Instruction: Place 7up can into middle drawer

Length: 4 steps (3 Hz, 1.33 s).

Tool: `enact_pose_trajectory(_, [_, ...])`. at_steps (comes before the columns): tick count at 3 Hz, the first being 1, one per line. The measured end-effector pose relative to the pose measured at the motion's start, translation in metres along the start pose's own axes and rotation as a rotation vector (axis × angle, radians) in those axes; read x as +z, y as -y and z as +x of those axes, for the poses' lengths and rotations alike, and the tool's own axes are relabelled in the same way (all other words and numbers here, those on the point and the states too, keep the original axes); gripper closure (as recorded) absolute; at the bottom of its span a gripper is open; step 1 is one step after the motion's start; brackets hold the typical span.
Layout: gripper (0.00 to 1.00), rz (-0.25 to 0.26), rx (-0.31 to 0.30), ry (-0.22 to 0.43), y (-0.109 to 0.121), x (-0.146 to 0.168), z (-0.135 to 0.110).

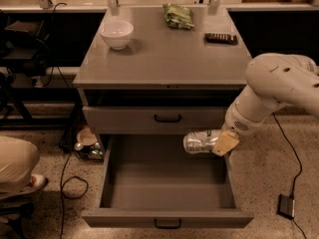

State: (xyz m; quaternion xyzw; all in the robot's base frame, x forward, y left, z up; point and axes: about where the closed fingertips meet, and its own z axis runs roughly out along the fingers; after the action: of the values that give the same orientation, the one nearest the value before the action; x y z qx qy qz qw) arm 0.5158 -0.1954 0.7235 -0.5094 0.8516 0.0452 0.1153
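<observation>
In the camera view, my claw (222,142) is clamped on the 7up can (201,141), gripping it at its 3 o'clock end. A tan finger (226,143) lies across that end. The can lies on its side, its long axis running from 9 to 3 o'clock, with the free end pointing to 9 o'clock. Its silvery side is dented and shows a little green.

The can hangs over the far right corner of the middle drawer (164,183), which is pulled wide open at 6 o'clock. It sits just below the closed upper drawer front (124,119). I cannot tell whether the can touches the drawer's right wall. The white arm (279,83) comes in from 3 o'clock and bends down to the claw.

The grey table (164,59) above the drawers carries three things. A white bowl (116,34) stands at 10 o'clock, a green snack bag (178,16) lies at 12 o'clock, and a dark flat bar (221,38) lies at 2 o'clock. They are well apart from one another.

The floor is speckled stone. A cable runs across it to a small black box (286,205) at 4 o'clock. Some clutter (87,143) sits beside the table at 9 o'clock. A person's leg in pale trousers (15,166) shows at 8 o'clock, and dark shelving stands behind the table.
</observation>
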Motion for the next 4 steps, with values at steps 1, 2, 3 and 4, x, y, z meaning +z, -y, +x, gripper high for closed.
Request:
enact_pose_trajectory(1, [1.0, 0.0, 0.0, 0.0, 0.0, 0.0, 0.0])
enact_pose_trajectory(2, [1.0, -0.021, 0.013, 0.011, -0.004, 0.021, 0.003])
enact_pose_trajectory(3, [1.0, -0.056, 0.048, 0.072, -0.005, 0.064, 0.006])
enact_pose_trajectory(4, [1.0, -0.083, 0.089, 0.169, -0.003, 0.114, -0.002])
